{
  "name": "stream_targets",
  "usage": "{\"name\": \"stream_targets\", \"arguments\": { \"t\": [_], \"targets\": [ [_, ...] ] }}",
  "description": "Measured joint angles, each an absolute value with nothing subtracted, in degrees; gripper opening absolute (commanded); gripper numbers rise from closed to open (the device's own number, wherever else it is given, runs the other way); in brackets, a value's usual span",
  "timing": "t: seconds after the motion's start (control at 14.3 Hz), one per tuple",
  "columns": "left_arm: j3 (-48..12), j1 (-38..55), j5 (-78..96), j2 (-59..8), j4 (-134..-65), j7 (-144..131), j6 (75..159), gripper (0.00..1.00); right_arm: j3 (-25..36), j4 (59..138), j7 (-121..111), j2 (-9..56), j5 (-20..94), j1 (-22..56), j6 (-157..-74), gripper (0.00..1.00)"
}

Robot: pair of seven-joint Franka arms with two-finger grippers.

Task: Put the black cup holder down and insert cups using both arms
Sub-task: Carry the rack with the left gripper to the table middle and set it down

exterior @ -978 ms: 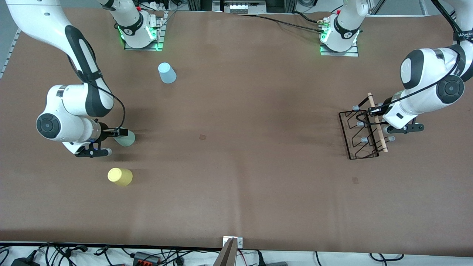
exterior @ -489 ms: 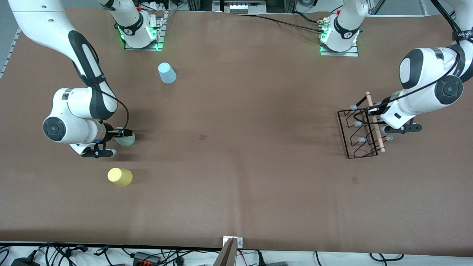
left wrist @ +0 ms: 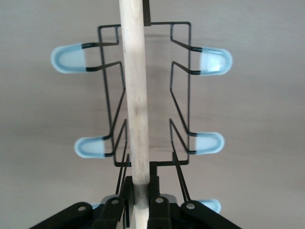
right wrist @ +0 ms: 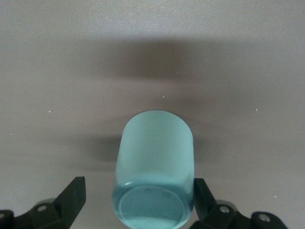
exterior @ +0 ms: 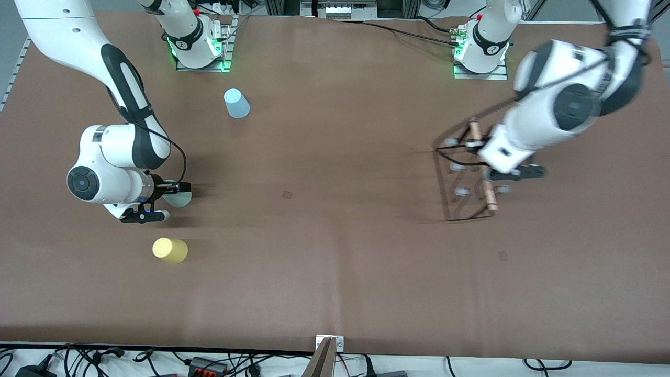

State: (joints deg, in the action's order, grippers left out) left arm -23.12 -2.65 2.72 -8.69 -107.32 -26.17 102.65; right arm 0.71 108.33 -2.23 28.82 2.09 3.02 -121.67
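The left gripper [left wrist: 141,206] pinched the wooden rod handle [left wrist: 135,102] of the thin black wire cup holder [exterior: 463,178], carried above the brown desk [exterior: 335,262] toward the middle. The right gripper [right wrist: 136,200], fingers spread, straddled the mint green plastic cup [right wrist: 155,167] on the desk.

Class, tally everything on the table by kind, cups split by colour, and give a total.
Mint green cup: 1
Yellow cup: 1
Light blue cup: 1
Black cup holder: 1
Total: 4
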Motion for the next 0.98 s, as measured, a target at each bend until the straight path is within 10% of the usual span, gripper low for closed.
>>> {"name": "stream_targets", "arguments": {
  "t": [0.42, 0.98],
  "targets": [
    [-34.54, 1.38, 4.71, -20.41, -95.85, -43.41, 103.06, 0.01, 0.83, 108.38, -2.23, 28.63, 0.81, 3.02, -121.55, 0.31],
    [-34.64, 12.08, 4.42, -25.87, -90.45, -52.23, 108.13, 0.01, 0.71, 100.82, -2.34, 26.4, 0.78, 3.85, -112.08, 0.27]
  ]
}}
